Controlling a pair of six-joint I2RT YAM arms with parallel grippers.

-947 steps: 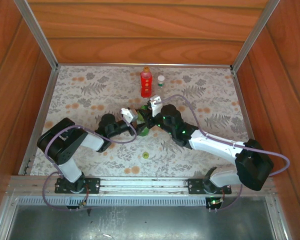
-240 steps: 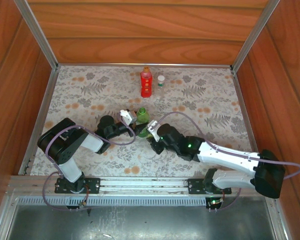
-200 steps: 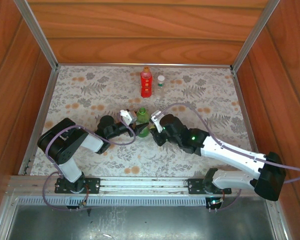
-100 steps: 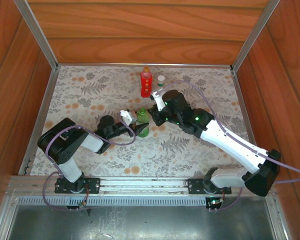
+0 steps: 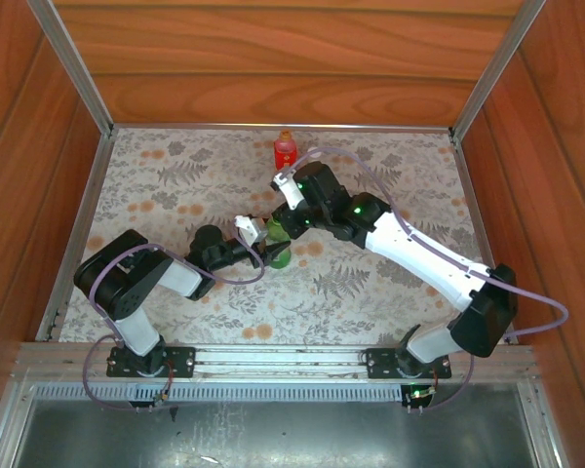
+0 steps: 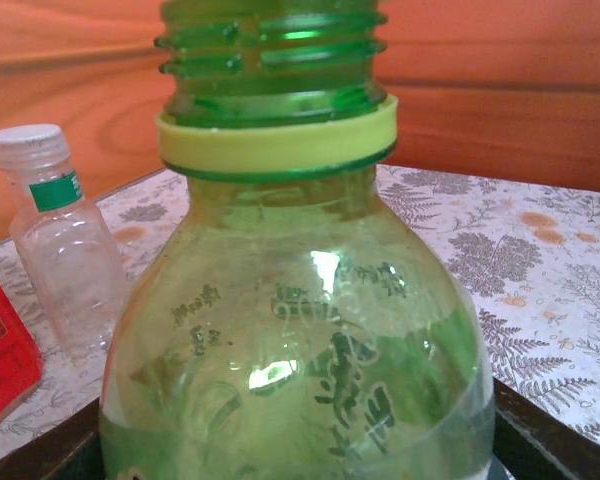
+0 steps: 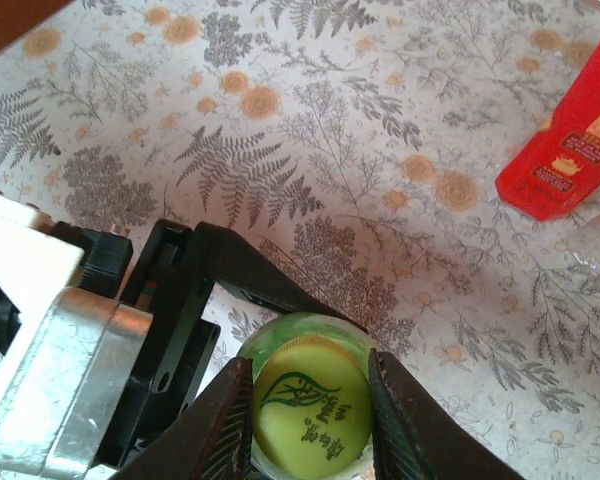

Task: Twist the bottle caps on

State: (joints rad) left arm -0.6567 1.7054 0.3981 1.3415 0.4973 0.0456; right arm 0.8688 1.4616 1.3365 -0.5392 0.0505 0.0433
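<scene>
Now | left gripper [image 5: 273,253] clamps our green bottle [image 6: 300,380] | right gripper [image 7: 310,420] pinches yellow-green cap [image 7: 310,406] | risk: we seat it crooked and cross-thread it

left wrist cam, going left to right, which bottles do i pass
red bottle at the left edge → clear bottle with its white cap on → green bottle, up close, neck threads bare
</scene>
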